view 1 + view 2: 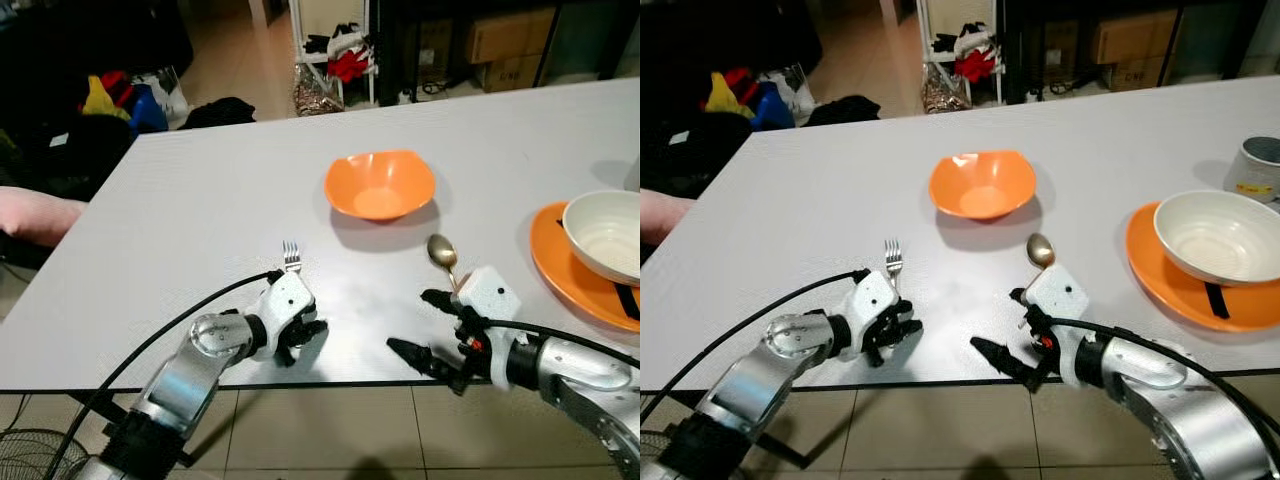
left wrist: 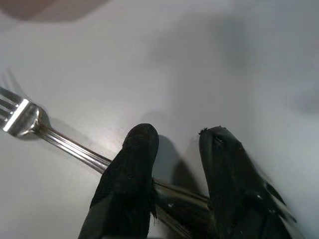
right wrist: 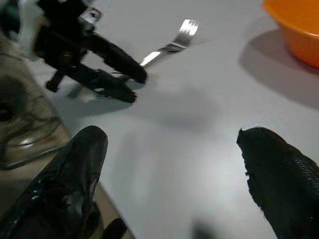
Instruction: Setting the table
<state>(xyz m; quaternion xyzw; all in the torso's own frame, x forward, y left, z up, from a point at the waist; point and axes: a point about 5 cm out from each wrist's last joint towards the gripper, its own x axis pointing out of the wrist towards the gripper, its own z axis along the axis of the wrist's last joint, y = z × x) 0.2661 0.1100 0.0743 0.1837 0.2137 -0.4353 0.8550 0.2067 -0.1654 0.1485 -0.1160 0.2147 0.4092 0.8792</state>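
Steel fork [image 2: 30, 121] handle hidden under left hand [image 2: 179, 164], not gripped

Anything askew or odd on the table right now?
Nothing spilled or damaged. The spoon lies slightly aslant beside the open right hand. A black strip pokes from under the white bowl on the orange plate.
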